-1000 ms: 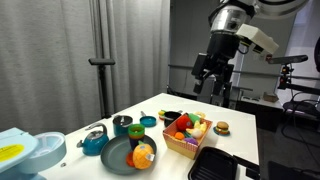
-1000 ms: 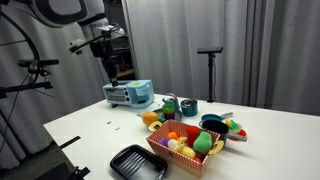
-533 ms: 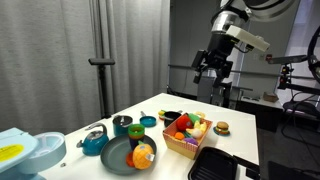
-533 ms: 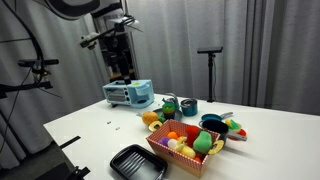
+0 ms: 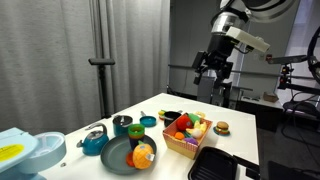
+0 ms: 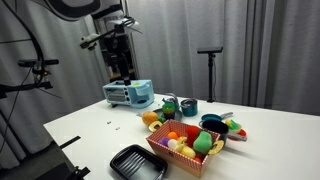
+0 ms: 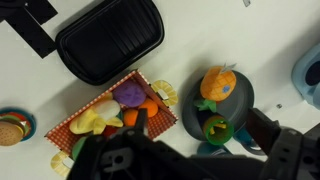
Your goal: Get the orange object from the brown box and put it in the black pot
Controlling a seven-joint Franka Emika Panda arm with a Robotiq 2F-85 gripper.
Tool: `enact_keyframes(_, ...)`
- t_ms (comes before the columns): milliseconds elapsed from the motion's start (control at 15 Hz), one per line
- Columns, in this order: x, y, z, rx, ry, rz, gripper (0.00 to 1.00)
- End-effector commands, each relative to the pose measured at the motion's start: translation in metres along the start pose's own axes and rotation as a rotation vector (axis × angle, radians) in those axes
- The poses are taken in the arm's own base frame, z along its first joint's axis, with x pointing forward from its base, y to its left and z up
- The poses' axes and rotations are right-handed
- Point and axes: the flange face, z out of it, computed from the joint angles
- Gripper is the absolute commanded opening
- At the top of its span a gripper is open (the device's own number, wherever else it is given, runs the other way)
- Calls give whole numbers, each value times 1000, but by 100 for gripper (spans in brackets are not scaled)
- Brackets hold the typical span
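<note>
The brown box [image 5: 187, 137] [image 6: 186, 147] [image 7: 100, 125] stands on the white table, full of toy food. A small rounded orange object [image 7: 150, 108] lies in it beside a purple piece. The black pot [image 6: 212, 124] [image 5: 170, 116] stands just beyond the box; it does not show in the wrist view. My gripper [image 5: 212, 72] [image 6: 121, 65] [image 7: 200, 126] hangs high above the table, away from the box. It is open and empty.
A black rectangular tray [image 7: 110, 40] [image 6: 138, 161] lies beside the box. A dark round plate [image 7: 240, 100] [image 5: 118, 156] holds a larger orange fruit [image 7: 218, 83]. Teal toy cookware [image 5: 122, 125], a toy burger [image 5: 222, 127] and a blue toaster [image 6: 128, 93] also stand on the table.
From one second to half a second ago the arm swung sideways, closer to above the table. Since then nothing has visibly moved.
</note>
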Motion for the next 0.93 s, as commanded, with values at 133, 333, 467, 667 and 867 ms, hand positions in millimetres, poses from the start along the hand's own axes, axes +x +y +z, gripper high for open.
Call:
enact_keyframes(133, 54, 7, 7, -53, 31, 141, 100)
enact_keyframes(333, 99, 23, 15, -94, 46, 210, 100)
enact_keyframes(467, 130, 35, 23, -124, 69, 255, 100)
enact_keyframes(667, 172, 55, 43, -168, 101, 291, 100)
enact_keyframes(867, 196, 72, 73, -197, 94, 332, 100)
